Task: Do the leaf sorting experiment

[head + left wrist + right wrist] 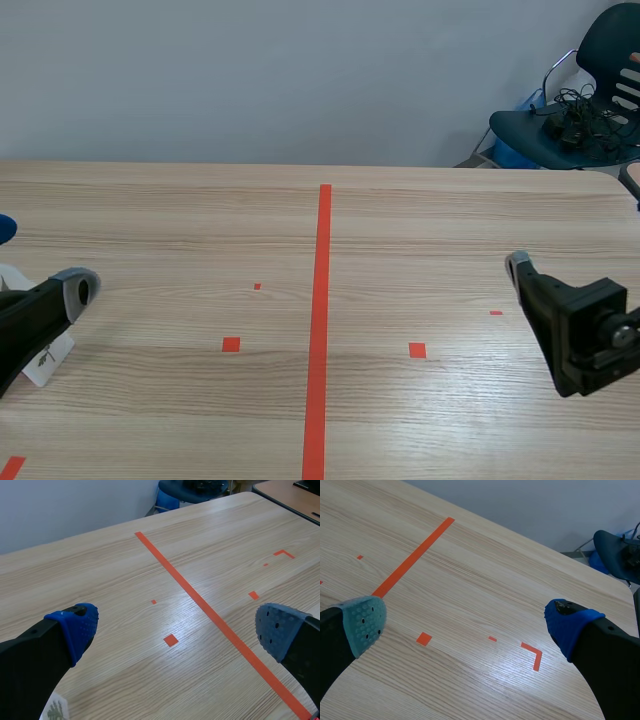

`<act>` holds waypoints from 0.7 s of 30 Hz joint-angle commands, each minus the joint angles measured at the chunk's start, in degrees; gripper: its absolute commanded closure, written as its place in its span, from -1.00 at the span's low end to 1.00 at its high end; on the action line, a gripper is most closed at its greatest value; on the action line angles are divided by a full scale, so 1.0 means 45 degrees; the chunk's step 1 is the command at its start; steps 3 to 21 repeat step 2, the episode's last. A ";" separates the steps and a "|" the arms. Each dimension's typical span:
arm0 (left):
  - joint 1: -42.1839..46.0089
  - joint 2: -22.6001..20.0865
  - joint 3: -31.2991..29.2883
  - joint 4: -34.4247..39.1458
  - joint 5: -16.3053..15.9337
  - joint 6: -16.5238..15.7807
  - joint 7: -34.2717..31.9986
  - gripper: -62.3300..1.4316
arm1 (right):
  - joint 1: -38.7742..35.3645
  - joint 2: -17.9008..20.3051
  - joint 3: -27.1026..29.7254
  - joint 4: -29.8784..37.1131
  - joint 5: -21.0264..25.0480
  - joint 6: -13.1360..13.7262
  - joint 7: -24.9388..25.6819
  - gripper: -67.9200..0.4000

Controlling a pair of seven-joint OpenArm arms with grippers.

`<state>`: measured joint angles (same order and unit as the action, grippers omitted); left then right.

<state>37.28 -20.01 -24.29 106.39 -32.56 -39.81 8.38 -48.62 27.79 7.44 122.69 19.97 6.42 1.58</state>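
My left gripper (175, 625) is open above the left half of the wooden table (420, 230), with nothing between its blue pads. Under its near finger lies a white card with a printed leaf (56, 708); in the scene view the same white card (45, 362) peeks out beneath the left arm at the table's left edge. My right gripper (465, 617) hovers open over the right half of the table, nothing between its fingers. In the scene view the right gripper (520, 268) shows only one fingertip, low at the right.
A long orange-red tape line (320, 320) splits the table down the middle, with small tape squares on both sides. A dark chair (580, 110) with cables on it stands beyond the table's far right corner. A grey wall runs behind.
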 commanded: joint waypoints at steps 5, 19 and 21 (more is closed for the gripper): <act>-0.0034 0.0068 -0.0029 0.0015 -0.0146 -0.0015 -0.0189 -1.00 | 0.0005 0.0063 0.0083 0.0253 0.0049 -0.0087 0.0243 -1.00; -0.0034 0.0068 -0.0029 0.0015 -0.0146 -0.0015 -0.0189 -1.00 | 0.0005 0.0063 0.0083 0.0253 0.0049 -0.0087 0.0243 -1.00; -0.0034 0.0068 -0.0029 0.0015 -0.0146 -0.0015 -0.0189 -1.00 | 0.0005 0.0063 0.0083 0.0253 0.0049 -0.0087 0.0243 -1.00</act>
